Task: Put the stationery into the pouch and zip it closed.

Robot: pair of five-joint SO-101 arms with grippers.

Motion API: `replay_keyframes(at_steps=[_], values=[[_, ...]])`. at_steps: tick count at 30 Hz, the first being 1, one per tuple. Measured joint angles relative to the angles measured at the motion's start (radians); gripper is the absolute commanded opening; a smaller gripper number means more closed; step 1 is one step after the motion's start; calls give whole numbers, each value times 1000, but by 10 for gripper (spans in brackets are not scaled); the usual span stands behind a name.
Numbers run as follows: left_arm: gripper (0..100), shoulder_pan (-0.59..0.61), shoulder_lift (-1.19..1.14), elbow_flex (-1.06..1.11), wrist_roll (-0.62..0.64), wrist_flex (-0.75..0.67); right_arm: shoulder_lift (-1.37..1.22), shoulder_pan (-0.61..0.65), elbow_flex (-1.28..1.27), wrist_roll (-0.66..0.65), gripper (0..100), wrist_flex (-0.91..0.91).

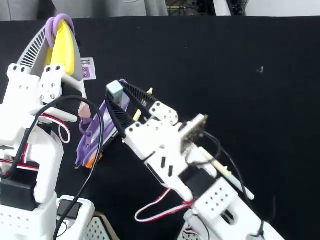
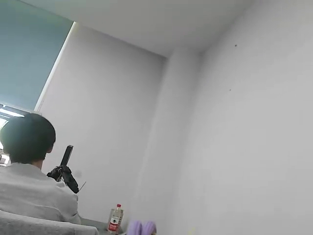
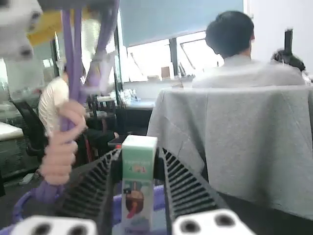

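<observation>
R claw [image 3: 139,159] is pinching a small pale-green box [image 3: 138,196], upright btwn its black ribbed jaws. It's held above the black table [image 1: 235,75], right over the purple pouch's upper end. The pouch hangs slanted below the L claw [image 1: 61,35], lower end near the table, w/ an orange item [image 1: 94,159] poking out there. L claw sits high w/ a purple loop [image 1: 52,22] over its tip; can't tell if it's clamped on the loop or just hooked. A pink coiled cord [image 3: 58,152] dangles by the strap. Poss. a small card [image 1: 87,69] lies on the table behind the L arm.
</observation>
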State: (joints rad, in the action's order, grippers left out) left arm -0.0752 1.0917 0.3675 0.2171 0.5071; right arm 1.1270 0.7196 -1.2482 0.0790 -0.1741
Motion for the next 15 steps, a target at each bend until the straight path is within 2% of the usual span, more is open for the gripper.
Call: replay_keyframes(at_steps=[6, 15], values=[[30, 0, 0, 0, 0, 0, -17, 0, -58, 0, 280, -3], [30, 0, 0, 0, 0, 0, -15, 2, -71, 0, 300, -9]])
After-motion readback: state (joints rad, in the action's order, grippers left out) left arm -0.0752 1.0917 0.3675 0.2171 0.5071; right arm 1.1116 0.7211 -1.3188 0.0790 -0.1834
